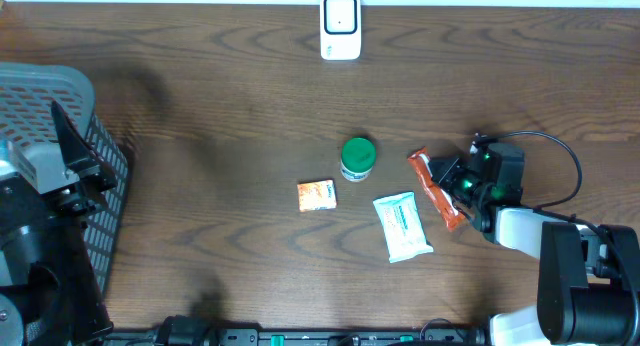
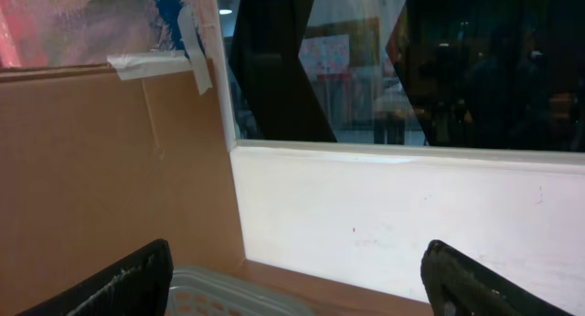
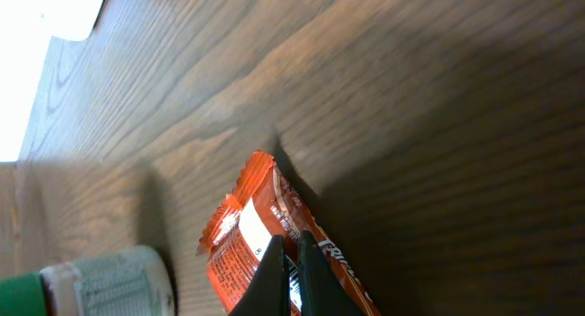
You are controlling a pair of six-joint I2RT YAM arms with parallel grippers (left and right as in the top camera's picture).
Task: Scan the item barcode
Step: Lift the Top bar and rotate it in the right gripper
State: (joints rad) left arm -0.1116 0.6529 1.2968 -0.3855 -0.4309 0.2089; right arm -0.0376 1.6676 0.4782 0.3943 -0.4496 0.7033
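Status: right gripper [image 3: 291,266] shut, empty, at orange snack bar [image 3: 239,236] | left gripper [image 2: 292,284] spread wide, empty, over grey basket [image 1: 45,86]

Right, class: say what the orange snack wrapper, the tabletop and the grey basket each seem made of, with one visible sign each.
Orange snack wrapper: likely thin plastic film, slightly shiny; crimped zigzag end and creases. Dark brown tabletop: wood or wood-look laminate, matt; flowing grain lines. Grey lattice basket: probably moulded plastic; even grid of holes.
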